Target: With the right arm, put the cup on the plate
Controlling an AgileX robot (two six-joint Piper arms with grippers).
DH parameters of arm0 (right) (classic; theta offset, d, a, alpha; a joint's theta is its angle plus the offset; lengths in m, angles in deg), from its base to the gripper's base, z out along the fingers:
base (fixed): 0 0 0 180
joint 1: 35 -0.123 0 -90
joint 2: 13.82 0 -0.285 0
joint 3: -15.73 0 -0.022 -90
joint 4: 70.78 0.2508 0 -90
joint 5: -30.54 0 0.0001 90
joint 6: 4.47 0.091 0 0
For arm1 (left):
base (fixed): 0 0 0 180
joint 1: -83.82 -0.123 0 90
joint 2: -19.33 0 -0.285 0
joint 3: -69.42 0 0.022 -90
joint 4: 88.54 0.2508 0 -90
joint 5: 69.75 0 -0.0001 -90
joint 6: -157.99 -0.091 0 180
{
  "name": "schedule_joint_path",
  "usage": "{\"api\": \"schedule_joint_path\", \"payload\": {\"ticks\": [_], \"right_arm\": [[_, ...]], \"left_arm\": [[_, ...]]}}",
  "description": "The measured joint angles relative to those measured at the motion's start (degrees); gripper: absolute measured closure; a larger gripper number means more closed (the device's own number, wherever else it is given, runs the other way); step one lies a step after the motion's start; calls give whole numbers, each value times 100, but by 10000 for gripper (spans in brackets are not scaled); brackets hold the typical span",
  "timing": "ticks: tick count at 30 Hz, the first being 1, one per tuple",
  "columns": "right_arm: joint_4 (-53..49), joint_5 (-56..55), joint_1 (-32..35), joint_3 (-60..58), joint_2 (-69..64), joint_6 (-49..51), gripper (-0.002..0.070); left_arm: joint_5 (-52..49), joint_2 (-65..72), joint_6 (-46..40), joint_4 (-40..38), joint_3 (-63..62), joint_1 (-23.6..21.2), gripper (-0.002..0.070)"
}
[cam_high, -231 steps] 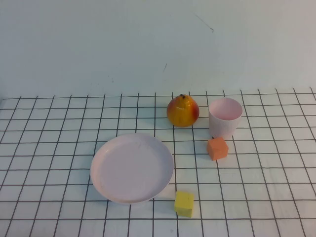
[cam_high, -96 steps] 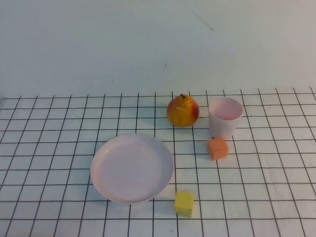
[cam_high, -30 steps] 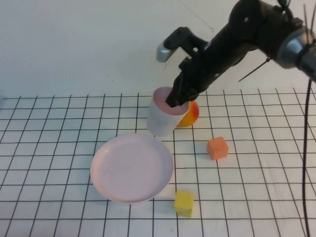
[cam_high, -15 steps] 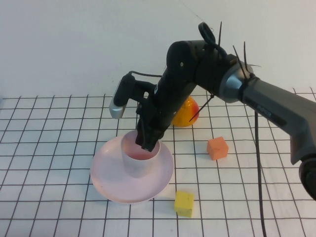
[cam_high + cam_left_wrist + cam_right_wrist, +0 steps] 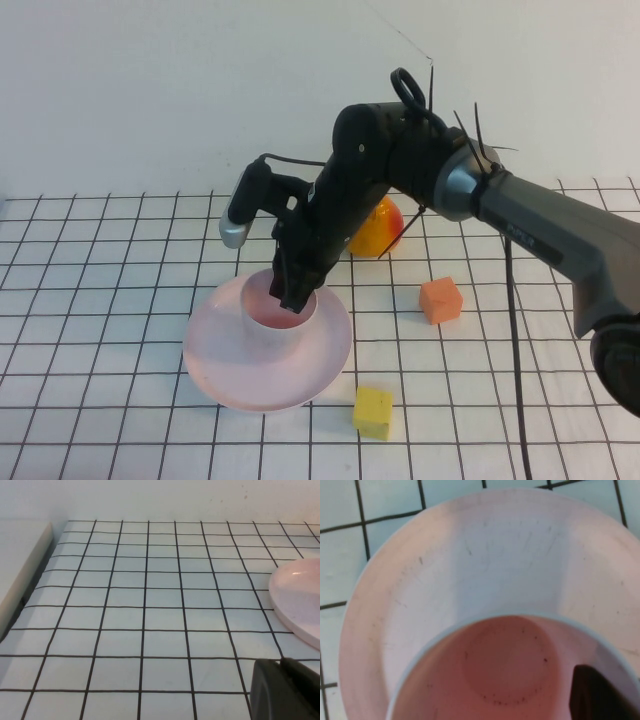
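Right gripper (image 5: 293, 297) pinches the rim of the pale pink cup (image 5: 280, 325), one finger inside it; the cup stands upright on the pink plate (image 5: 215, 365). Left gripper (image 5: 285, 690) hangs low over the gridded table (image 5: 100, 300); it is closed.

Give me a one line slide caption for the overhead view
Right hand gripping the pink cup by its rim, upright on the pink plate.
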Motion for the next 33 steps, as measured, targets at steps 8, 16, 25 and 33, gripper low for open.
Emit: {"api": "schedule_joint_path", "payload": {"ticks": [8, 16, 25, 33], "right_arm": [[0, -22, 0, 0, 0, -13, 541], [-39, -9, -4, 10, 0, 48, 467], [-1172, 336, -13, 97, 710, 61, 465], [-2332, 898, -13, 108, 2000, 111, 519]], "left_arm": [[0, 0, 0, 0, 0, 0, 677], [0, 0, 0, 0, 0, 0, 677], [0, 0, 0, 0, 0, 0, 677], [0, 0, 0, 0, 0, 0, 677]]}}
